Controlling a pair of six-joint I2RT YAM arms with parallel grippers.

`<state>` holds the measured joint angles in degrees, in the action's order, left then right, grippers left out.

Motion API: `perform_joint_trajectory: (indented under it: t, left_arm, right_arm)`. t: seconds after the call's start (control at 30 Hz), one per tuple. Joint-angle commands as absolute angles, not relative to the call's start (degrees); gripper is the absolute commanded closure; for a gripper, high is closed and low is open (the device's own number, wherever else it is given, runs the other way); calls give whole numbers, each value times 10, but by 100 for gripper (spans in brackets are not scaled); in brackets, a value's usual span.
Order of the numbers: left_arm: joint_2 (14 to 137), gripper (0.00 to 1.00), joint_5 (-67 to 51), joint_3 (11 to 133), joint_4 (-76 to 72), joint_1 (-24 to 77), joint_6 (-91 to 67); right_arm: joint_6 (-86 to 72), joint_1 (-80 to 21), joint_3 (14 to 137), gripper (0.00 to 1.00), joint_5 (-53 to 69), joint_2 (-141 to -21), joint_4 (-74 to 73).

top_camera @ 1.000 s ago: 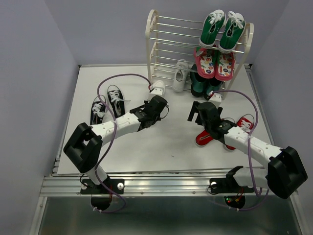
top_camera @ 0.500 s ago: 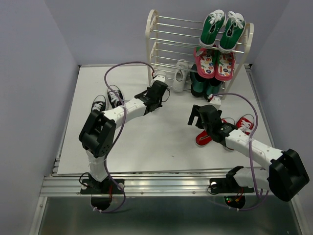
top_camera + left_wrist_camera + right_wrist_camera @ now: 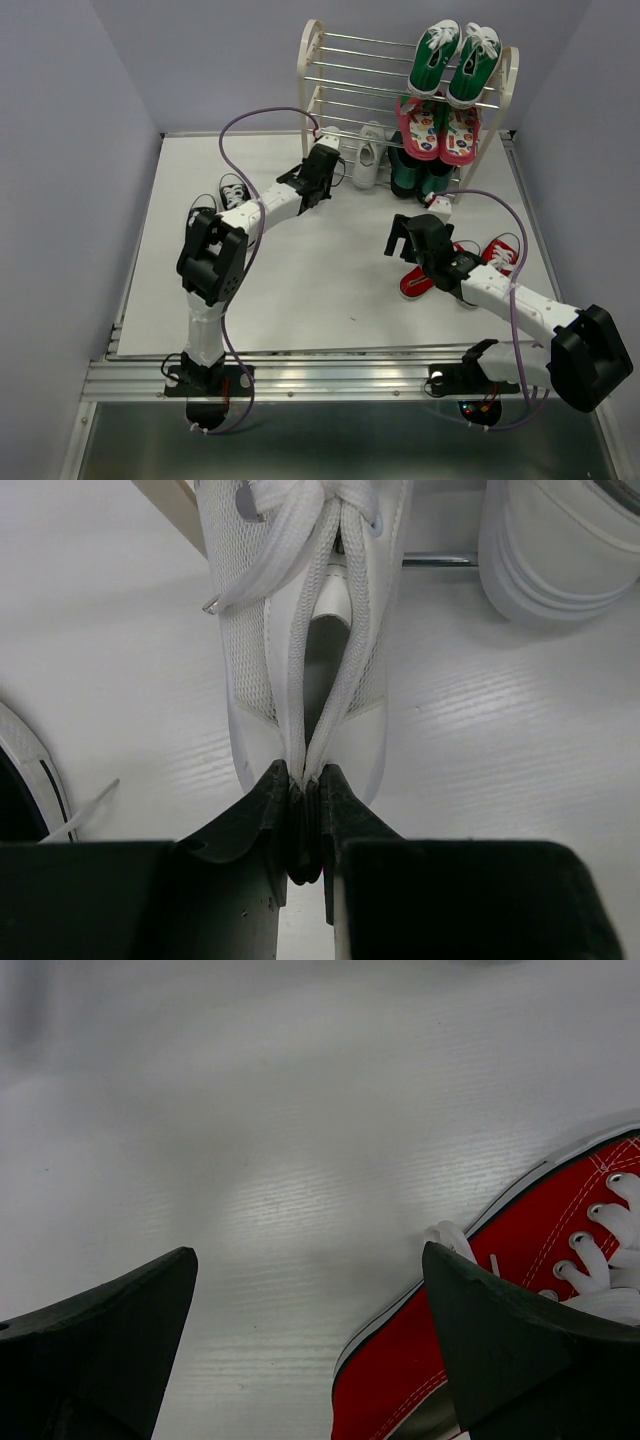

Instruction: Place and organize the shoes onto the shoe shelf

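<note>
left gripper [image 3: 305,790] is clamped on the white shoe [image 3: 300,610] at its heel rim, toe at the shelf [image 3: 311,60] foot, and right gripper [image 3: 310,1340] gapes over a red shoe [image 3: 500,1310], so we push toe-first, straight, snug beside its mate [image 3: 560,550], no twisting.

Left gripper [image 3: 305,785] clamped tight, right gripper [image 3: 308,1260] spread wide.

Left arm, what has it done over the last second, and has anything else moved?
The left end effector, shut on a white shoe, carried it away from the arm bases to the left foot of the shelf, beside the other white shoe. The right end effector stayed open by the red shoes, hardly moving. The black shoes and green shoes stayed put.
</note>
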<state>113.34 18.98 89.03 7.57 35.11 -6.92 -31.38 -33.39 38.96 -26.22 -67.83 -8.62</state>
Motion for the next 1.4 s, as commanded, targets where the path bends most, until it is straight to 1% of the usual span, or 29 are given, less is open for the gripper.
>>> perform_joint_trajectory:
  t: [0.0, 0.17, 0.37, 0.93, 1.03, 1.37]
  left_arm:
    - [1132, 100, 189, 952, 16, 345, -41]
    - [1165, 100, 179, 999, 13, 334, -37]
    - [1186, 100, 166, 1021, -15, 331, -25]
    - [1261, 100, 171, 1099, -68, 317, -11]
    - [1271, 100, 158, 1108, -76, 311, -18]
    - [1298, 100, 153, 1135, -76, 309, -16]
  right_arm:
    - [-298, -332, 392, 0, -287, -674, -54]
    - [-287, -332, 391, 0, -293, -699, -31]
    - [-280, -332, 395, 0, -297, -720, -20]
    - [-269, -332, 394, 0, -310, -735, -6]
    - [-272, -332, 389, 0, -311, -737, -7]
    - [-272, -332, 383, 0, -317, -734, 13]
